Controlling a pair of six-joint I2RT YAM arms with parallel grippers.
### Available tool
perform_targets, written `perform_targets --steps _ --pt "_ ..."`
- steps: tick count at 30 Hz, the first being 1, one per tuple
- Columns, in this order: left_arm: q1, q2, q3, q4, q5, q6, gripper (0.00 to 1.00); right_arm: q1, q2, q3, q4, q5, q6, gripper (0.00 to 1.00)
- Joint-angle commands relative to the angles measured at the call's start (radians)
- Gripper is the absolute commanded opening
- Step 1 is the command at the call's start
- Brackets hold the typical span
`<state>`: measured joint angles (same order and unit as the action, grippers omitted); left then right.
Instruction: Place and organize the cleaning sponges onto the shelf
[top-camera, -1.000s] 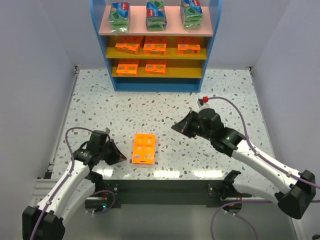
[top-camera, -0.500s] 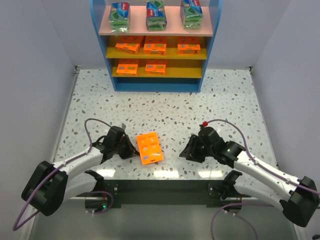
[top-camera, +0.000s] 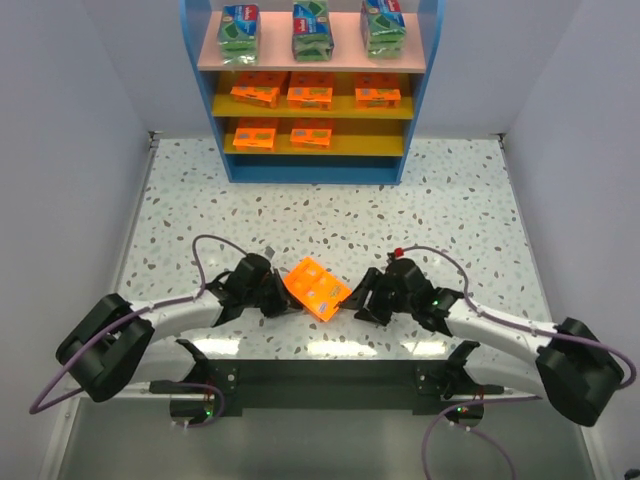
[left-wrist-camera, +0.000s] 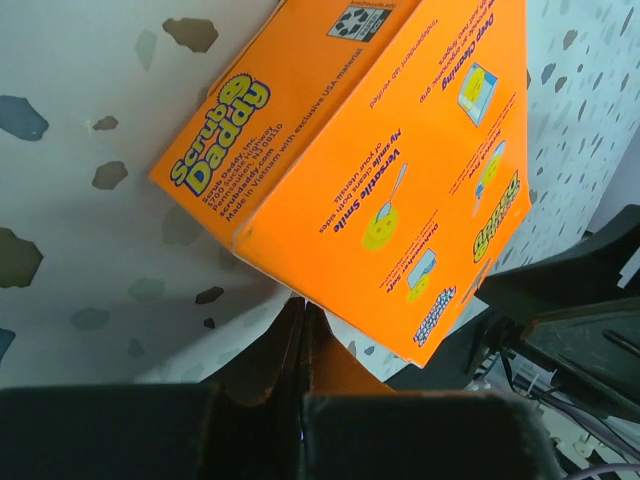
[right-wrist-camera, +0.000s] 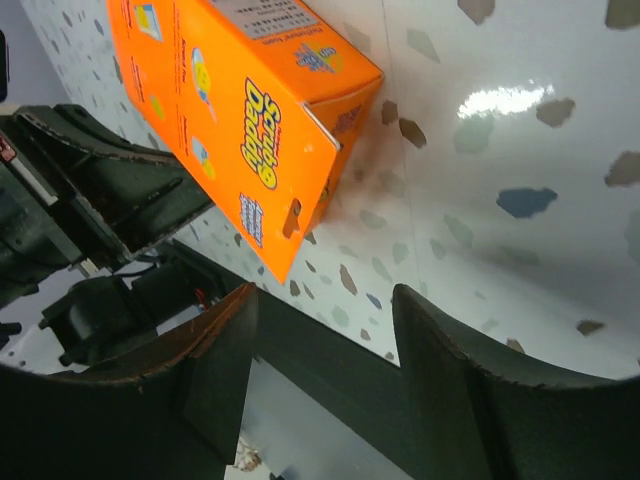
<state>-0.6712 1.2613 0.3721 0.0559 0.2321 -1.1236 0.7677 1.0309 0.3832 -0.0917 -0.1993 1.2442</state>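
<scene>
One orange sponge pack (top-camera: 318, 288) lies skewed on the table near the front edge, between my two grippers. My left gripper (top-camera: 281, 300) is shut, its tips pressed against the pack's left edge. In the left wrist view the pack (left-wrist-camera: 400, 150) looks tipped up, with shadow under it above the closed left gripper (left-wrist-camera: 303, 306). My right gripper (top-camera: 361, 300) is open just right of the pack. In the right wrist view the pack (right-wrist-camera: 240, 100) sits ahead of the right gripper (right-wrist-camera: 325, 335), not between its fingers. The shelf (top-camera: 418, 100) stands at the back.
The shelf's pink top board holds three green packs (top-camera: 311, 28). Three orange packs (top-camera: 310, 96) lie on the middle yellow board and two (top-camera: 254, 134) on the lower one, left and centre. The table's dark front rail (top-camera: 320, 368) runs just in front of the grippers.
My left gripper, shut, has slid right and pushed the orange pack rightward, turning it. My right gripper has come down to the pack's right side and has opened.
</scene>
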Motion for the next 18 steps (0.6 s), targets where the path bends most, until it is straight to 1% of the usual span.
perform_targets --steps 1,3,4,5,7,8,9,12,14,15,16,17,18 --pt "-0.005 0.0 0.031 0.055 -0.007 -0.019 0.0 0.005 0.127 -0.004 0.271 0.0 0.029 0.6" --pt "-0.005 -0.013 0.031 0.032 -0.013 -0.013 0.0 0.005 0.196 0.017 0.343 -0.009 0.023 0.59" --pt "-0.007 -0.019 0.028 0.024 -0.016 -0.01 0.0 0.005 0.278 0.045 0.362 -0.014 0.006 0.59" --pt "-0.005 -0.023 0.024 0.01 -0.017 -0.008 0.0 0.005 0.317 0.06 0.378 -0.017 0.0 0.58" --pt "-0.007 -0.046 0.018 -0.004 -0.023 -0.008 0.0 0.004 0.397 0.078 0.47 -0.058 0.007 0.5" --pt "-0.007 -0.056 0.011 -0.022 -0.027 -0.01 0.0 0.004 0.45 0.077 0.507 -0.066 0.018 0.43" --pt "-0.005 -0.081 0.01 -0.036 -0.028 -0.01 0.0 0.002 0.462 0.069 0.582 -0.068 0.032 0.25" --pt "-0.005 -0.16 0.016 -0.123 -0.063 -0.008 0.0 -0.005 0.428 -0.006 0.688 -0.058 0.096 0.0" --pt "-0.005 -0.213 0.025 -0.198 -0.085 -0.008 0.0 -0.022 0.376 -0.023 0.681 -0.058 0.097 0.0" --pt "-0.004 -0.268 0.03 -0.227 -0.099 -0.008 0.0 -0.031 0.312 -0.03 0.661 -0.058 0.093 0.0" --pt "0.001 -0.296 0.037 -0.258 -0.123 -0.008 0.0 -0.057 0.281 -0.041 0.652 -0.069 0.092 0.0" --pt "0.002 -0.351 0.059 -0.328 -0.135 -0.008 0.0 -0.074 0.214 -0.046 0.65 -0.081 0.093 0.0" --pt "0.008 -0.379 0.074 -0.365 -0.146 -0.008 0.0 -0.097 0.18 -0.053 0.649 -0.095 0.101 0.0"
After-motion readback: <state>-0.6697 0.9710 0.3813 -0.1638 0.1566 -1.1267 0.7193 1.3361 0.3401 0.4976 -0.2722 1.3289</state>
